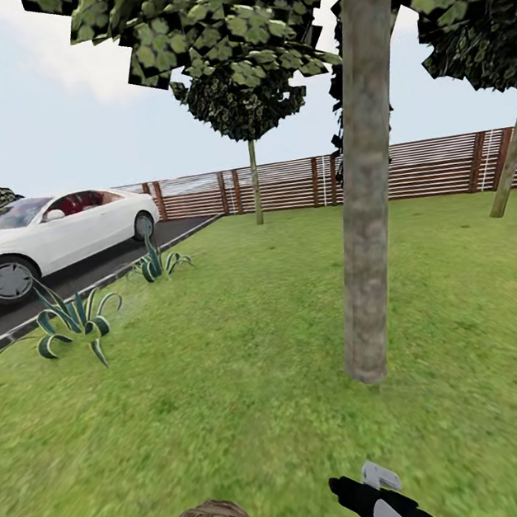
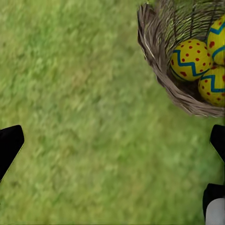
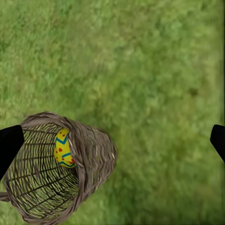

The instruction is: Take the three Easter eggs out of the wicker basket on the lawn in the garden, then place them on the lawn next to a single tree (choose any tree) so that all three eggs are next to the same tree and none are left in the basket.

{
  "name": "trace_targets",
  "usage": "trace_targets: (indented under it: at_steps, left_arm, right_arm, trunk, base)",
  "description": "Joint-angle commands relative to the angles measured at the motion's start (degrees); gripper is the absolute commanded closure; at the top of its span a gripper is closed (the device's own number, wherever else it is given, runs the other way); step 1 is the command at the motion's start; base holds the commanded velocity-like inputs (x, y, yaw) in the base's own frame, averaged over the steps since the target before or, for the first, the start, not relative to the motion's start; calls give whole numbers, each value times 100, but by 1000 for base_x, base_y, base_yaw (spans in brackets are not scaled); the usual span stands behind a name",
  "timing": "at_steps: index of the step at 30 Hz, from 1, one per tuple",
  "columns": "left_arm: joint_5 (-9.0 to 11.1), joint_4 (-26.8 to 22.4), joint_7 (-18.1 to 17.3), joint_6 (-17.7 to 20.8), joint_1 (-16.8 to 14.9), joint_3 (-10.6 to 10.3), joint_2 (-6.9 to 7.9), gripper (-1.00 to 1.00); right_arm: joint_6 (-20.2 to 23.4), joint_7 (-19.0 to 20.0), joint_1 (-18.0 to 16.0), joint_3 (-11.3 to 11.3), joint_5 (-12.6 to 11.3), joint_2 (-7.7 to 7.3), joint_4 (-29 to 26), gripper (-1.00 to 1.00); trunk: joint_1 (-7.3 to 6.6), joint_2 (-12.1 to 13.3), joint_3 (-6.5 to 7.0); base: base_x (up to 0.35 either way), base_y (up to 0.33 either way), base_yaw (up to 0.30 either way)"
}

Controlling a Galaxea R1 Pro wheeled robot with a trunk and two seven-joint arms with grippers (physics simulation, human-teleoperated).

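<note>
**Eggs still in the basket, both grippers wide**

All three Easter eggs (image 2: 190, 59) sit in the wicker basket (image 2: 157, 56) on the lawn (image 1: 225, 364). It lies off to one side of your left gripper (image 2: 112, 140), not between its spread fingers. Your right gripper (image 3: 112, 140) is wide too, empty. The tree (image 1: 369, 216) stands ahead.

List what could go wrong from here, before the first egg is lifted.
The three Easter eggs sit packed together against the wicker basket wall, so open fingers may nudge a neighbour or catch the rim rather than close on one egg.

The basket looks light and lies loose on the lawn; a bump from the left gripper could tip it.

Eggs set by the tree may roll off on the grass.
</note>
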Motion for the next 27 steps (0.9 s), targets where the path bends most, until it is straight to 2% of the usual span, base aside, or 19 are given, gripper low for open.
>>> trace_targets:
  at_steps: [1,5,8,14,17,20,23,24,27]
  left_arm:
    - [26,-83,2,68,-7,-2,2,-100]
    - [21,-819,17,684,-14,-15,17,-100]
    - [6,-1560,27,1267,-18,-24,13,-100]
    - [-12,-1965,32,1614,-101,-115,-30,-100]
    - [-6,-2073,14,1873,-240,-204,-52,-100]
    - [0,-2184,5,2270,-512,-251,-74,-100]
    - [-4,-2232,1,2644,-775,-447,-189,-100]
    - [-10,-2245,11,2805,-859,-621,-322,-100]
    - [-18,-2246,23,3034,-1026,-858,-552,-100]
  right_arm:
    - [10,-48,-6,35,-37,-3,-10,-100]
    - [7,-48,-6,36,-37,1,-14,-100]
    - [6,-48,-6,33,-37,-5,-8,-100]
    - [5,-48,-6,29,-37,-8,-6,-100]
    - [5,-52,-6,28,-37,-13,-6,-100]
    - [5,-52,-6,28,-37,-15,-6,-100]
    - [5,-50,-6,33,-37,-16,13,-100]
    - [5,-49,-6,33,-37,-19,19,-100]
    - [5,-56,-6,35,-32,-22,33,-100]
  trunk:
    - [-20,31,8]
    - [-108,192,81]
    - [-174,312,136]
    - [-305,553,244]
    - [-371,673,297]
    - [-437,793,351]
    - [-503,914,405]
    - [-504,915,406]
    - [-504,915,406]
  base:
    - [0,0,-111]
    - [0,0,-53]
    - [0,0,-18]
    - [0,0,-6]
    - [0,0,-1]
    - [0,0,0]
    - [0,0,0]
    - [0,0,0]
    - [0,0,0]
